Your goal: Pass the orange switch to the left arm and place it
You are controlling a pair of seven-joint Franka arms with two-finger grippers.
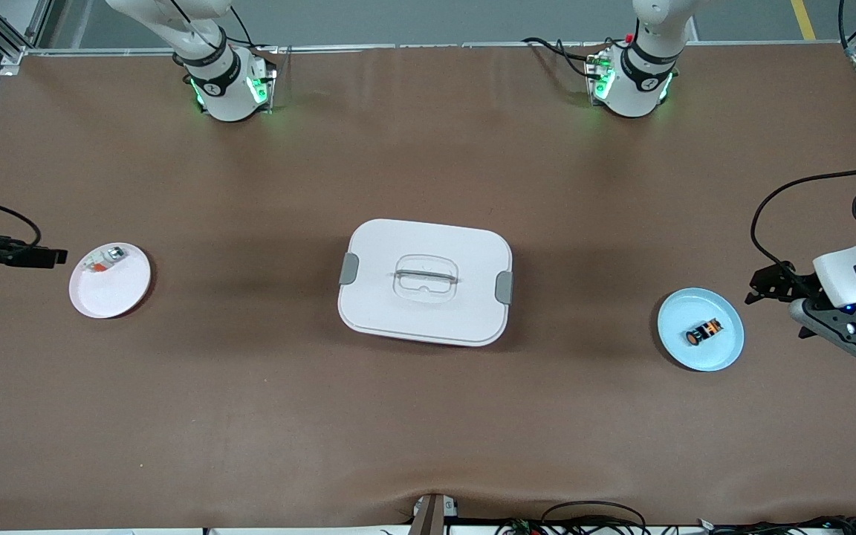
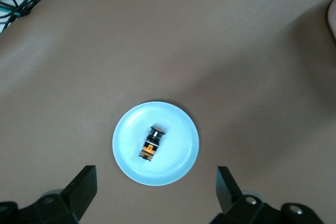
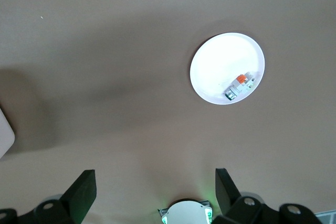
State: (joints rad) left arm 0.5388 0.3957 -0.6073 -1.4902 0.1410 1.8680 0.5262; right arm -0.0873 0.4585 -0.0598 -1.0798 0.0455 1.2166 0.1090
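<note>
Both empty: left gripper point(image 2: 155, 190) spread wide above black-and-orange battery point(image 1: 704, 331) on blue plate point(image 1: 725, 355), right gripper point(image 3: 155, 190) probably likewise; round battery may roll, handover could clip box point(image 1: 425, 281).

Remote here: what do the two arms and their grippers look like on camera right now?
Both arms are glossy white with black joint bands; green lights glow at their bases, where black cables run. The left gripper is black on a white-and-silver wrist with looping black cables. The right gripper shows two black wedge-shaped fingers.
</note>
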